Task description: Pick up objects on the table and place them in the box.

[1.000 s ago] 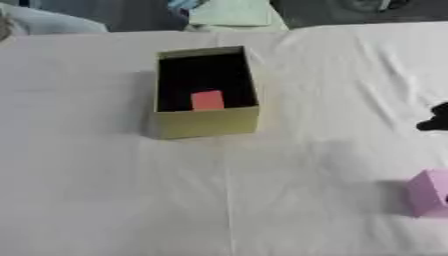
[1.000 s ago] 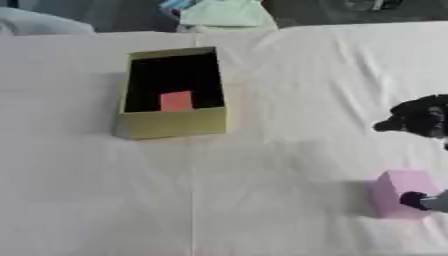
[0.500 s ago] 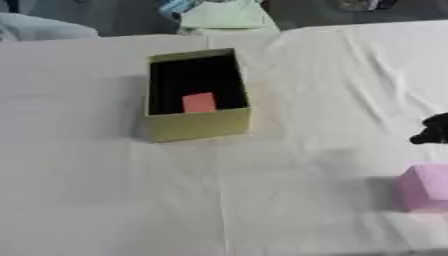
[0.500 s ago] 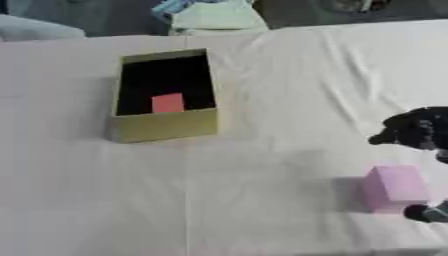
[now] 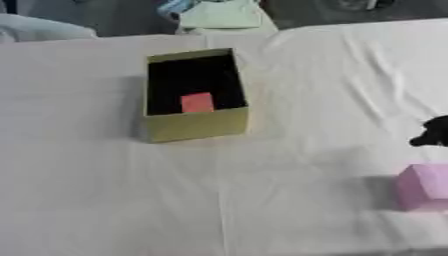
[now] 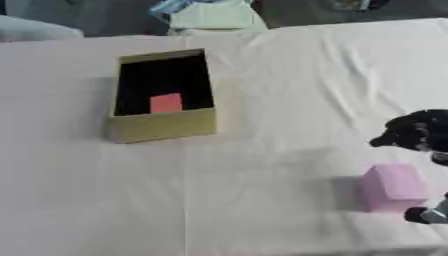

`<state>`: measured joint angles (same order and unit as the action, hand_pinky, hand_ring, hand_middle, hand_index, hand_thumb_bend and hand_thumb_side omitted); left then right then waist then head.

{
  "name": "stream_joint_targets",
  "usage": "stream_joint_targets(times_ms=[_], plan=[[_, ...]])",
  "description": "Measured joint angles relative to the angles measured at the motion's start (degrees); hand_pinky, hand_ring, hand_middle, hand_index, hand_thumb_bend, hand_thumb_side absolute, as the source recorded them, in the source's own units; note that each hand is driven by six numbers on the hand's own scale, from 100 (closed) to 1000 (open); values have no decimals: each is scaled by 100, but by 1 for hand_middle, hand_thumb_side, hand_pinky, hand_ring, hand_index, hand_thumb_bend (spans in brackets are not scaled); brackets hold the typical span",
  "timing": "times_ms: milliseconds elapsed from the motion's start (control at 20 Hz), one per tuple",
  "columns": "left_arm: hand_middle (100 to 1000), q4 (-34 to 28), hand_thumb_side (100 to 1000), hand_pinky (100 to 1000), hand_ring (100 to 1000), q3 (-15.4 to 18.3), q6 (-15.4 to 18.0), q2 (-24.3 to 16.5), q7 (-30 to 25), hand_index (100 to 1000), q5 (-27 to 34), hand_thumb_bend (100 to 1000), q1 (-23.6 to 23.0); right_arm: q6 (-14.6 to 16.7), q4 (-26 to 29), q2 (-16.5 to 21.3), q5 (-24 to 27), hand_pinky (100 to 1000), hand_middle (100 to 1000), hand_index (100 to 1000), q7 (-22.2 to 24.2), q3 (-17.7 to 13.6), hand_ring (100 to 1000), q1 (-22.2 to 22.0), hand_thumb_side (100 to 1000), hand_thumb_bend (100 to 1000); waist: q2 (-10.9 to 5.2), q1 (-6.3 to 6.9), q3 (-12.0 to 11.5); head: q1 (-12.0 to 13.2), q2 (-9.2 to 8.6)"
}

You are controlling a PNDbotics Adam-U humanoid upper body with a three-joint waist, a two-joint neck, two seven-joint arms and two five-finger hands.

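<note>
Pink cube-shaped block [image 6: 394, 186] sits on the cloth-covered tabletop [image 6: 262, 210], right hand [image 6: 418, 134] spread around it, fingers not yet touching. Rectangular olive cardboard box [image 6: 163, 125] holds a small red block [image 6: 165, 102].

I see the bench [image 6: 262, 75] covered in matt white cloth, creased in soft folds. The box [image 6: 163, 126] looks like matt olive cardboard with a dark lining; the red block [image 6: 165, 102] inside is dull. The pink block [image 6: 394, 186] has a smooth, matt finish. My right robot hand [image 6: 416, 134] looks matt black.
</note>
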<state>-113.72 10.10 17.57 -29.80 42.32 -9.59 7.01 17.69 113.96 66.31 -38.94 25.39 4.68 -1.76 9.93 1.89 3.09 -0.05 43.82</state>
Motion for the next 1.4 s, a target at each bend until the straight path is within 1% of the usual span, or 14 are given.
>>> stream_joint_targets(times_ms=[200, 400, 550, 1100, 1400], plan=[[678, 0, 828, 672, 685, -1, -7, 0, -14, 795, 3, 424, 4, -207, 0, -5, -111, 905, 810, 947, 10, 60, 933, 9, 491, 592, 27, 11, -7, -38, 0], [679, 0, 828, 671, 685, -2, -11, 0, -34, 796, 5, 425, 5, -358, 0, -54, -121, 901, 801, 944, 94, 105, 928, -4, 510, 553, 35, 15, -15, -96, 0], [679, 0, 828, 671, 685, -2, -11, 0, -37, 796, 8, 424, 5, -486, 0, -96, -85, 896, 792, 937, 165, 117, 922, -14, 501, 536, 36, 25, -15, -147, 0], [679, 0, 830, 670, 685, -3, -21, 4, -54, 795, 27, 422, 5, -1003, 0, -204, 104, 872, 768, 920, 427, 114, 890, -30, 481, 523, 48, 81, -17, -260, 0], [678, 0, 831, 670, 684, -3, -22, 5, -67, 794, 27, 421, 5, -1164, -15, -211, 186, 864, 754, 900, 593, 136, 876, -21, 447, 546, 61, 98, -33, -264, 0]])
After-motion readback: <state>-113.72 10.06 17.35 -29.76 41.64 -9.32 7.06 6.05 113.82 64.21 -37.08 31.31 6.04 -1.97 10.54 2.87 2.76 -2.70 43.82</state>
